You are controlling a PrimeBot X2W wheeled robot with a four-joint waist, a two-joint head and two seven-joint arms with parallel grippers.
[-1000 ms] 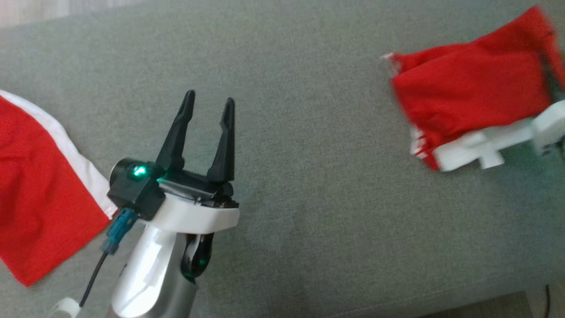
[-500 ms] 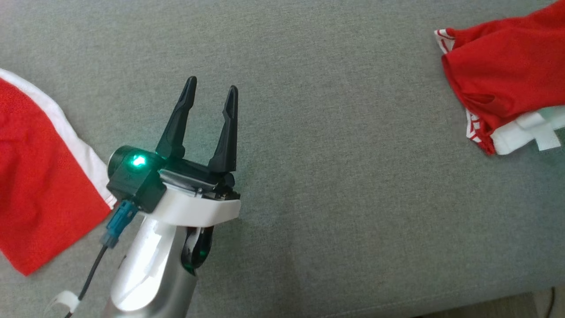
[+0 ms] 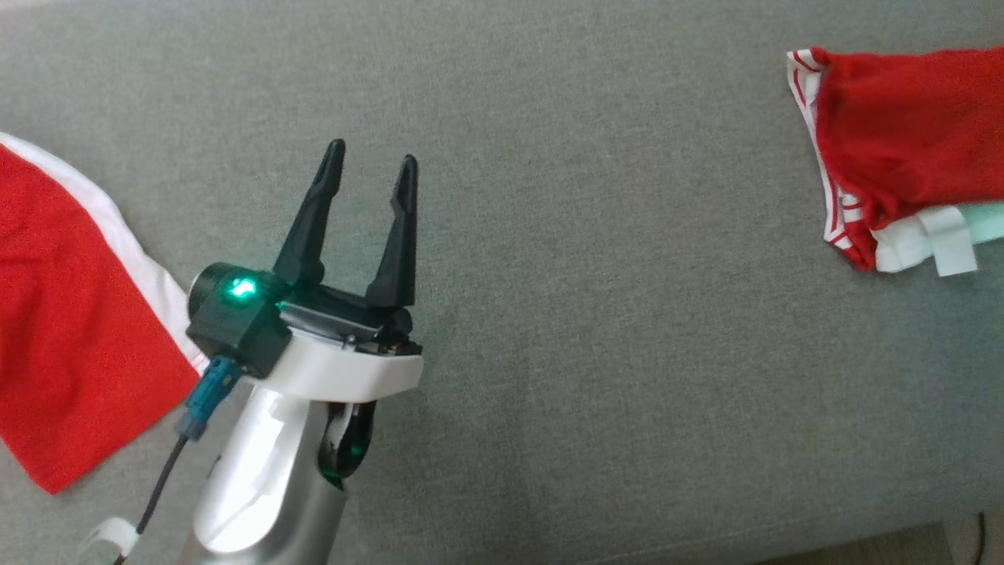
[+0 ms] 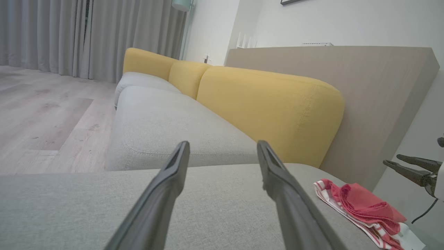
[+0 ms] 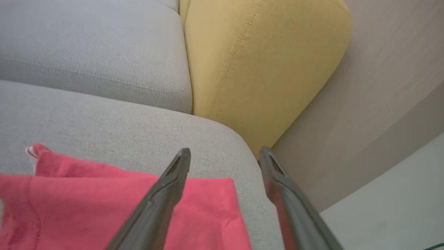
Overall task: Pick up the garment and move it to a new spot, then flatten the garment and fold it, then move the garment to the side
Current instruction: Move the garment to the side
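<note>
The folded garment (image 3: 902,133) is seen at the right edge of the sofa seat (image 3: 596,314), under the right hand (image 5: 225,150), which is spread and empty. The left hand (image 3: 373,153) is spread too. The move aside is judged done; withdrawal is called for.

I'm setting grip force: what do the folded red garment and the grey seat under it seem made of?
Folded red garment: thin, soft matte fabric, probably a jersey knit, since it creases and drapes loosely; white striped trim. Grey seat: matte woven upholstery cloth, by its fine speckled grain; probably padded.
</note>
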